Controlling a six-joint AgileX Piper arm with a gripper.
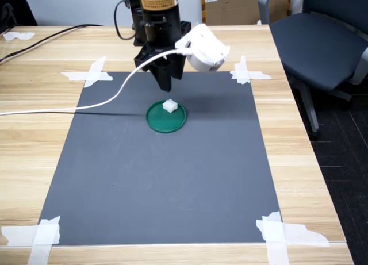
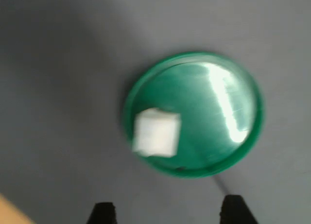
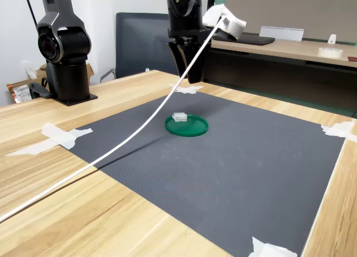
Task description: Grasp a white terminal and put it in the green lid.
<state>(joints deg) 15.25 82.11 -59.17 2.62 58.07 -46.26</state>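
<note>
While my arm's black fingers hang parted and empty above it, the tiny white blocky plastic terminal sits inside the flat round dark-green plastic lid, near the rim at about twelve o'clock in the first exterior view, on the grey mat taped to the wooden table.

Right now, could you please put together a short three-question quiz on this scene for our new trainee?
1. True or false: the white terminal lies inside the green lid.
2. What does the claw hold? A) the terminal B) the lid C) nothing
3. Fill in: the lid rests on the dark grey ___, taped at its corners.

Key: 1 true; 2 C, it hangs above the lid, empty; 3 mat.
</note>
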